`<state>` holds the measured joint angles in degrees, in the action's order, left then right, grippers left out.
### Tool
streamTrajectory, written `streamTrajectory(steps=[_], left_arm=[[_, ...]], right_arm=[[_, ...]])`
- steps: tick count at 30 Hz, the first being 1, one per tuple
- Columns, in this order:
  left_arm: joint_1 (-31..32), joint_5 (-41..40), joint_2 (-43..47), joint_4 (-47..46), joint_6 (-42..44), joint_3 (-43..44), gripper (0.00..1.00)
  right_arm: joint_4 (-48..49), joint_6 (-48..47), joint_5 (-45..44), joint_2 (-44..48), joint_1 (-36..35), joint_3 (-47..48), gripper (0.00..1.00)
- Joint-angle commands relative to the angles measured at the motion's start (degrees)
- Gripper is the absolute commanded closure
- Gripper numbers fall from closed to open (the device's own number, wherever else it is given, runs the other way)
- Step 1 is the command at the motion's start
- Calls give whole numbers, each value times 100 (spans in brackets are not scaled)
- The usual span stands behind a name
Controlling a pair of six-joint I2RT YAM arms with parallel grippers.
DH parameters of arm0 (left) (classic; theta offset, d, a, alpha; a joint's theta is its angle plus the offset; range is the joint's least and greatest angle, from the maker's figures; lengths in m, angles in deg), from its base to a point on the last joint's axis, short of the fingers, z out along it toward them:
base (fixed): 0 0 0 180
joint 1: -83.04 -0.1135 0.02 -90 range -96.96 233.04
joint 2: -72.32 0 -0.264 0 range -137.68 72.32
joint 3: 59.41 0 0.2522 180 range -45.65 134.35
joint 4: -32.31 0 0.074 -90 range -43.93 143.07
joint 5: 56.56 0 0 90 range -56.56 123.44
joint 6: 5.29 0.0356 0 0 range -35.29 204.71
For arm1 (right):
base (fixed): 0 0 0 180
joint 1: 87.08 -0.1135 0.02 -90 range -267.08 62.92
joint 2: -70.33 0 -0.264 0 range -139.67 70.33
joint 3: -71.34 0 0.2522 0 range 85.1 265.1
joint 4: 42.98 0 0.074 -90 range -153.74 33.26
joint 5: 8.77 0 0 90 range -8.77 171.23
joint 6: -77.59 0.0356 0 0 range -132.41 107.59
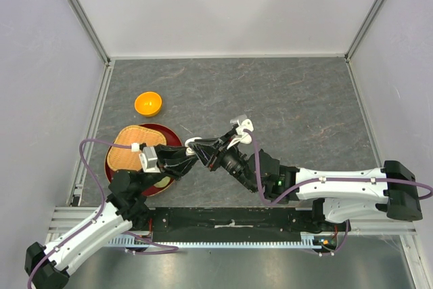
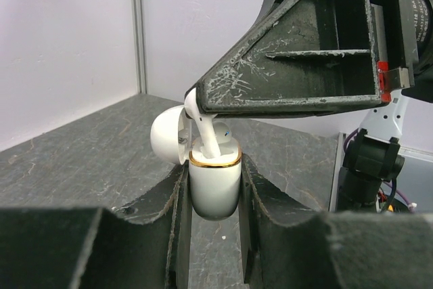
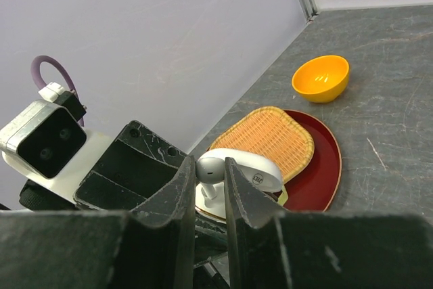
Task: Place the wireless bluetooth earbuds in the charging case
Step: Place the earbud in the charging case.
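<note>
Dark grey veined counter (image 1: 304, 99), boxed by pale walls on three sides, metal rails along the edges. At left rear, orange bowl (image 3: 321, 78). Nearer, red plate (image 3: 319, 167) carrying a woven basket (image 3: 267, 133). Both arms reaching inward, wrists meeting mid-counter just right of the plate and raised off the surface. Left tool (image 2: 214, 174) closed on the white case (image 2: 215, 191), fingers clamping its rounded body from both sides, gold rim up, lid (image 2: 166, 135) hinged open to the far side. Right tool (image 3: 210, 167) reaching roughly level to the case mouth from the right, fingers pinched tight on one white earbud (image 2: 208, 137). Earbud stem down in the case mouth, head above the rim. Cannot tell whether seated in its well. Plate rim close beside the joined tools on the left. Wide bare counter to the rear and right. Near edge taken up by the arm bases and a black strip.
</note>
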<state>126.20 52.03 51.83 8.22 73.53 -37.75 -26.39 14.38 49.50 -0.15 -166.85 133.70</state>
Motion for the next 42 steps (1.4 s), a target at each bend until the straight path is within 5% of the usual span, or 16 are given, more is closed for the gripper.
streamTrajectory(steps=[1, 42], left_arm=[[0, -347, 142, -530, -174, -43, 98], [0, -128, 36, -531, -253, 1, 98]], right_arm=[[-231, 37, 8, 87, -21, 53, 100], [454, 152, 53, -115, -48, 308, 100]])
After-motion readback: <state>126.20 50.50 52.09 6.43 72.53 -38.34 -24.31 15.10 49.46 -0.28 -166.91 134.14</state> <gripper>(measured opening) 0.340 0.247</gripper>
